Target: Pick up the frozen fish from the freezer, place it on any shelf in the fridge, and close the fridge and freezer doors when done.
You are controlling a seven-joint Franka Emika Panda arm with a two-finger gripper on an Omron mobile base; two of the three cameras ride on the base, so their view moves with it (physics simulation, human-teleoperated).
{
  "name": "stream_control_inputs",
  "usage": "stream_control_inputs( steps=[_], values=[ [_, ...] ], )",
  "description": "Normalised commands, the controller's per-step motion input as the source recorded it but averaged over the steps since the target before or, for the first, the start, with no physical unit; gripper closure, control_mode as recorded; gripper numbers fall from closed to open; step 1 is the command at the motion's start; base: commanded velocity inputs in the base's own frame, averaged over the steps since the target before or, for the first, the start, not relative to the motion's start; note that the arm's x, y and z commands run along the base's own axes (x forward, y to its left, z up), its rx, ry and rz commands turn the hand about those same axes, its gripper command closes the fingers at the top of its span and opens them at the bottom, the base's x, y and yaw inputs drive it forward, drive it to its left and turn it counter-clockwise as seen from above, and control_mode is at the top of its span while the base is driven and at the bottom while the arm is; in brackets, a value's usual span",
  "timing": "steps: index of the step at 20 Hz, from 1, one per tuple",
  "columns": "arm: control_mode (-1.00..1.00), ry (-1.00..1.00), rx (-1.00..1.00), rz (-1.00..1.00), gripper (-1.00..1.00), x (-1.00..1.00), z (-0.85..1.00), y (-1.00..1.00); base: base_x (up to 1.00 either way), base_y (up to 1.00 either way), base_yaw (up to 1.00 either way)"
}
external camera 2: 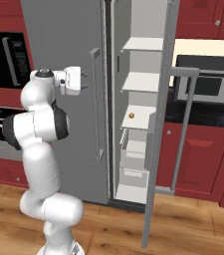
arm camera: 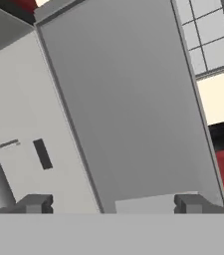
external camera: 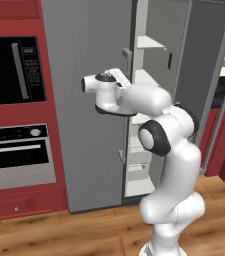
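Doors come first: the plain, wider grey door [external camera 2: 63, 99] of the freezer is shut, with a tall bar handle [external camera 2: 97, 104] near its right edge. Next to it, the narrow fridge [external camera 2: 138, 114] stands open. Its own door [external camera 2: 158, 124] swings out toward the camera, edge on, and has a long grey handle [external camera 2: 183, 129] too.

Inside the fridge are short white shelves [external camera 2: 142, 82], one above the other, and drawers lower down. On the third shelf sits a tiny orange-yellow speck [external camera 2: 131, 115]. It could be the frozen fish, but it is too small to tell for sure.

The white arm [external camera 2: 39, 149] bends up in front of the shut freezer door. Its gripper [external camera 2: 85, 81] is held high, close to the bar handle and pointing toward the fridge. In the hand view the two dark fingertips [arm camera: 36, 203] stand far apart with nothing between them. The gripper is not touching the handle or any shelf.

A black oven [external camera: 16, 150] and a microwave [external camera: 11, 70] sit in the red cabinets to the left.
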Motion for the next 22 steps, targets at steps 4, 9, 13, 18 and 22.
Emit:
stream_control_inputs(
  steps=[4, 9, 13, 18, 22],
  values=[
    [-1.00, -0.07, 0.04, 0.00, -1.00, -1.00, 0.93, 0.21, 0.00, 0.00, 0.00],
    [-1.00, 0.00, 0.09, 0.10, -1.00, -1.00, 0.44, 0.06, 0.00, 0.00, 0.00],
    [-1.00, 0.02, 0.14, 0.12, -1.00, -1.00, 0.17, 0.01, 0.00, 0.00, 0.00],
    [-1.00, 0.06, 0.19, 0.16, -1.00, -1.00, 0.02, -0.03, 0.00, 0.00, 0.00],
    [-1.00, 0.08, 0.22, 0.17, -1.00, -1.00, 0.00, -0.18, 0.00, 0.00, 0.00]
  ],
)
